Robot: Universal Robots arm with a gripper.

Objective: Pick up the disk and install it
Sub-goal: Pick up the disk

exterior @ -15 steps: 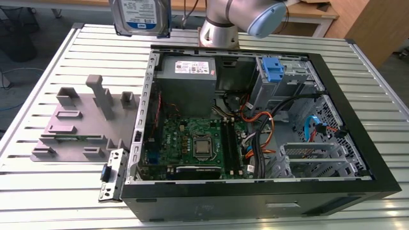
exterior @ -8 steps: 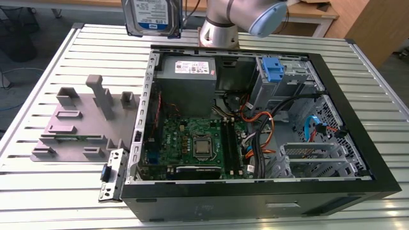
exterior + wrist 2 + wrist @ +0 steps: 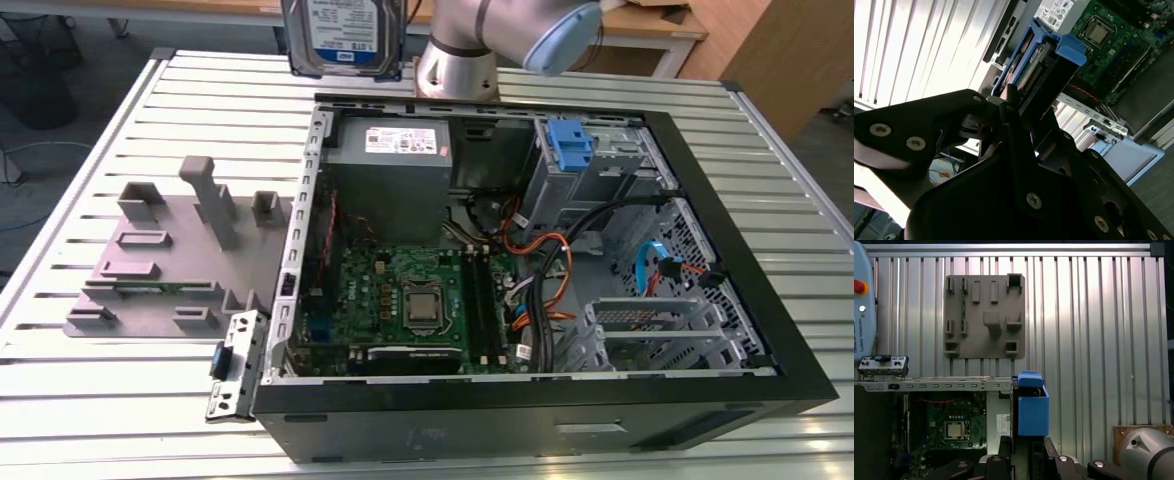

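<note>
Gripping the disk (image 3: pixel 1032 410) by one end, the gripper (image 3: pixel 1025 446) is holding it clear of the slatted metal table (image 3: pixel 1094 315), with its black fingers (image 3: pixel 1004 447) pressing closed on the two flat sides. In the exterior view the disk (image 3: pixel 343 35) is hanging upright with its label facing the camera. It is above the table's far edge, beside the arm (image 3: pixel 514 35) and beyond the back wall of the open computer case (image 3: pixel 467 430). In the second wrist view the disk's blue frame (image 3: pixel 1071 50) is pointing away from the gripper (image 3: pixel 1014 100). Inside the case the grey power-supply box (image 3: pixel 394 150) is sitting next to the green circuit board (image 3: pixel 400 300). A grey moulded holder (image 3: pixel 160 260) is lying on the table just beside the case, at the exterior view's left.
</note>
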